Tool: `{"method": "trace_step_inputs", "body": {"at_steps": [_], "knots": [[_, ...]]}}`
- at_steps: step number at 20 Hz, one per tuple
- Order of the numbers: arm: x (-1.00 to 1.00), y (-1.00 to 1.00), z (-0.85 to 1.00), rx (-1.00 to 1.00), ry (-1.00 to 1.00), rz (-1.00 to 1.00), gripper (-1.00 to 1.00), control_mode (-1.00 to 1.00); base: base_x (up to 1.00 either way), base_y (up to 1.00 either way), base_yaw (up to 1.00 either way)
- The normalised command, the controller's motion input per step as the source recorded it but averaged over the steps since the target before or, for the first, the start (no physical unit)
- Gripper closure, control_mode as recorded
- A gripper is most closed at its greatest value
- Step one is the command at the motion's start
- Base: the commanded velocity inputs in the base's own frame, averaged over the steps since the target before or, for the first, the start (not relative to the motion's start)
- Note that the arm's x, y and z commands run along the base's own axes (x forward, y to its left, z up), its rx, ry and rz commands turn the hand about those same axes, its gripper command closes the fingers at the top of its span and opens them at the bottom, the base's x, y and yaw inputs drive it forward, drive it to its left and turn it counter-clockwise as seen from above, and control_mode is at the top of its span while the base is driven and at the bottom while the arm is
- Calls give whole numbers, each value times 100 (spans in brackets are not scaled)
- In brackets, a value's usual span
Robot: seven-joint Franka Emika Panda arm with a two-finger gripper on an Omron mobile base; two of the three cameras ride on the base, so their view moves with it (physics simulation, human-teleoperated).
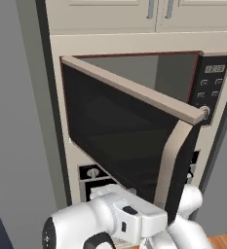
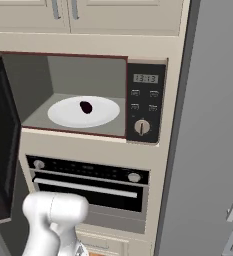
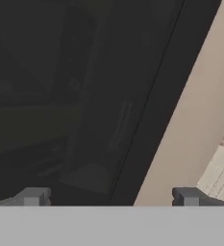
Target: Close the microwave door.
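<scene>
Right up front in the left base view we see our white arm (image 1: pixel 110 219) low down, with the microwave door (image 1: pixel 124 141) swung wide open just above it, beige handle (image 1: pixel 171 160) on the free edge. In the right base view the microwave (image 2: pixel 88 95) sits up beyond the arm, cavity exposed, white plate (image 2: pixel 83 111) holding a small dark item (image 2: pixel 86 106), oven (image 2: pixel 90 185) below. In the hand view our gripper (image 3: pixel 108 197) has fingertips (image 3: pixel 32 196) spread wide, empty, the door's dark glass directly ahead and very close.
</scene>
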Motion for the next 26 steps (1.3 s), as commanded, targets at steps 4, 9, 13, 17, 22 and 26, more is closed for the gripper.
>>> {"method": "trace_step_inputs", "body": {"at_steps": [4,9,13,17,22,26], "knots": [[38,-71,0,-1,0,11,-100,-100,0,0,0],[55,-91,0,0,-2,17,-100,-100,0,0,0],[58,-92,2,0,-1,19,-100,-100,0,0,0],[60,-97,2,3,-2,21,-100,-100,0,0,0],[64,-92,0,9,-8,25,-100,-100,0,0,0],[59,-74,6,5,-8,26,-100,-100,0,0,0]]}}
